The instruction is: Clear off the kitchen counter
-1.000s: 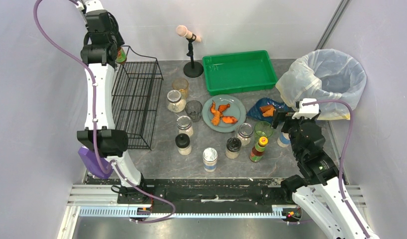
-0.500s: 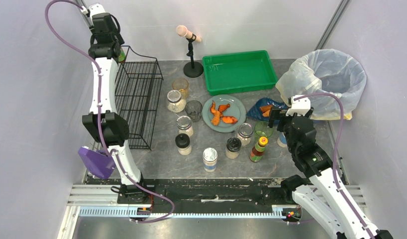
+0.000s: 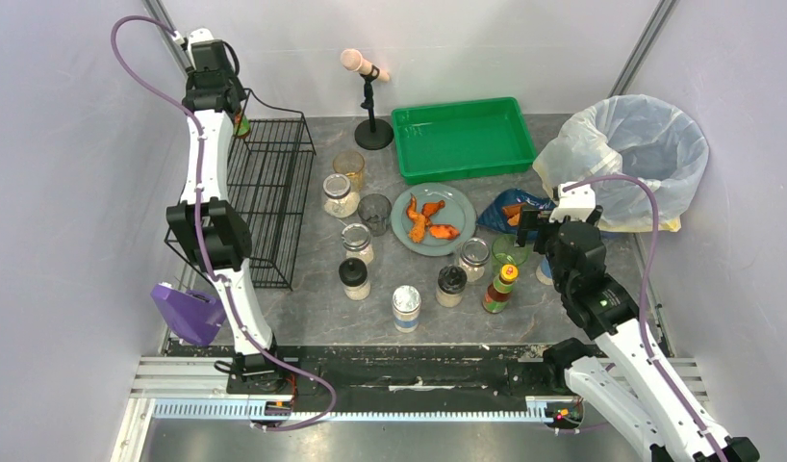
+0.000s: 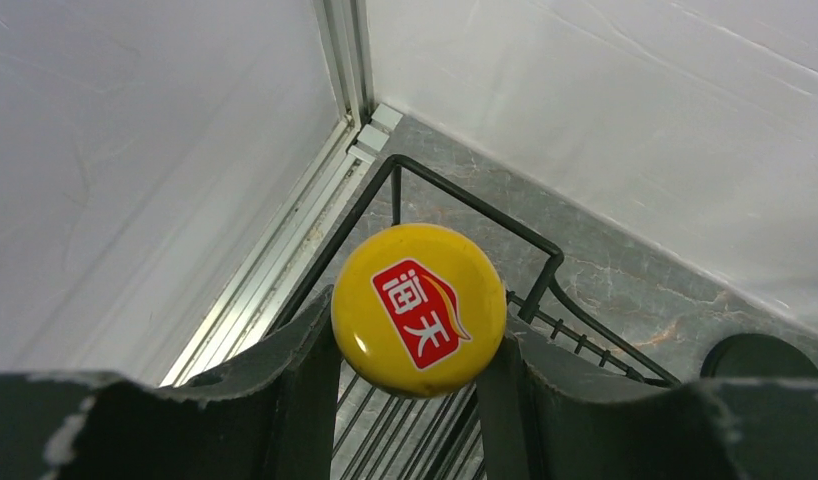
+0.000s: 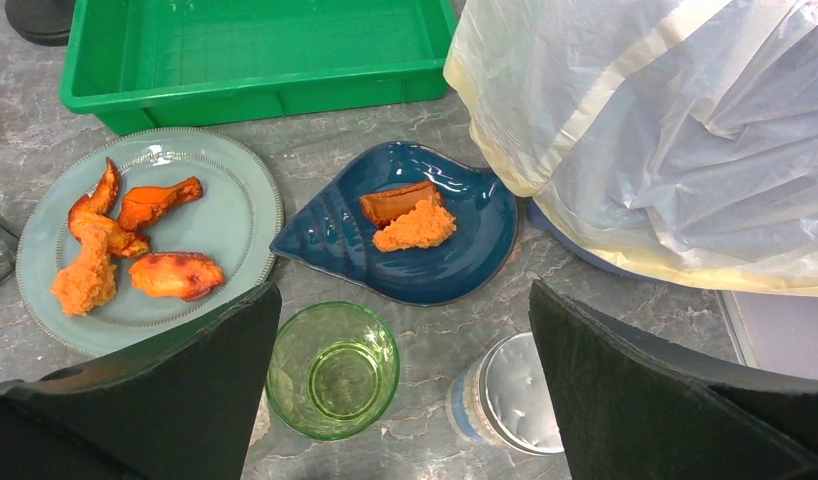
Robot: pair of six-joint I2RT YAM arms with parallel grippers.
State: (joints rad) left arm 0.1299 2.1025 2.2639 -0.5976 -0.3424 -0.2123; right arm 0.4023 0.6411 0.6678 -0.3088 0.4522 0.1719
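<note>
The kitchen counter (image 3: 303, 318) carries several jars, glasses and dishes. My left gripper (image 3: 223, 94) is at the far left corner of the black wire rack (image 3: 265, 202). It is shut on a bottle with a yellow cap (image 4: 418, 308), held over the rack's corner wires (image 4: 465, 205). My right gripper (image 3: 536, 231) is open and empty above the counter (image 5: 425, 310). Between its fingers lie a green glass (image 5: 332, 370) and a blue-banded jar with a silver lid (image 5: 510, 395). A blue shell dish (image 5: 465, 215) with orange food lies just beyond.
A grey plate (image 3: 457, 207) with orange food sits mid-counter, a green tray (image 3: 462, 140) behind it. A bagged bin (image 3: 625, 154) stands at the right. A sauce bottle (image 3: 500, 289), several jars (image 3: 406, 308) and a mic stand (image 3: 372, 130) stand around. A purple object (image 3: 183, 313) lies near left.
My left arm has come down and slightly forward, lowering the yellow-capped bottle at the rack's far left corner. My right gripper has edged slightly back and left, still open.
</note>
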